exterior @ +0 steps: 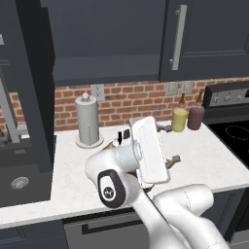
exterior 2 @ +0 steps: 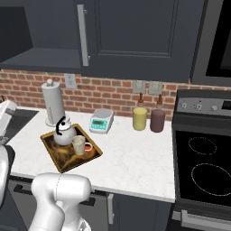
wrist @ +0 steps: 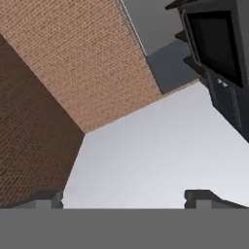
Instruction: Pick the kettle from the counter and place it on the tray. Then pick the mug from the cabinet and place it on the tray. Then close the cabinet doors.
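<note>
Our gripper (wrist: 124, 197) stands wide open with nothing between its tips, tilted up toward brick wall and ceiling. In the right base view the kettle (exterior 2: 64, 133) and the mug (exterior 2: 79, 145) both sit on the tray (exterior 2: 61, 159), just beside each other, on the counter (exterior 2: 135, 153). What remains, we judge, is the cabinet doors. One door (exterior: 25, 92) hangs open at the left, edge toward us; it is a stiff, flat, hinged panel that should swing lightly. We would push on its broad face near the free edge or hook its long bar handle (exterior: 8, 109), since smooth metal may slip.
</note>
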You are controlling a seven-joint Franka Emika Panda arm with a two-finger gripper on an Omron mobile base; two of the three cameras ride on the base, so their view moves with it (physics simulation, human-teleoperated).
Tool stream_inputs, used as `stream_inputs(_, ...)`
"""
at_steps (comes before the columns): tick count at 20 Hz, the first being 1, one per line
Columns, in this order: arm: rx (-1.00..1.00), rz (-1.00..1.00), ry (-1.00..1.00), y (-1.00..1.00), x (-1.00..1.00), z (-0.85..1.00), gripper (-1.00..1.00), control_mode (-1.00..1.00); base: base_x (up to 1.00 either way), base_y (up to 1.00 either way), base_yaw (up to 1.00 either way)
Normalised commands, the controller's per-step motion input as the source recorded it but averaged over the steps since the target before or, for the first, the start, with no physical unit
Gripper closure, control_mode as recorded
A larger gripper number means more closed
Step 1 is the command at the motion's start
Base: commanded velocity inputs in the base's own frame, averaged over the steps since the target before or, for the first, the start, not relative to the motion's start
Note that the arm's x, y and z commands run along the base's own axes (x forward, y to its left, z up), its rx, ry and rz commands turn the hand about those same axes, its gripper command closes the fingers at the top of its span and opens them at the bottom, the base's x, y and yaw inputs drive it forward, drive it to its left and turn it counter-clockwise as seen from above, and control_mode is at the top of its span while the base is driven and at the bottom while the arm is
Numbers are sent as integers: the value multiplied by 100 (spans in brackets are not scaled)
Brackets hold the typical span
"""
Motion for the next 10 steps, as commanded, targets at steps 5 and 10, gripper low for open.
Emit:
stream_inputs(5, -20, -22, 40, 67, 0, 2, -100, -100, 0, 0, 0)
stream_inputs(10, -6, -12, 50, 43, 0, 12, -100, -100, 0, 0, 0)
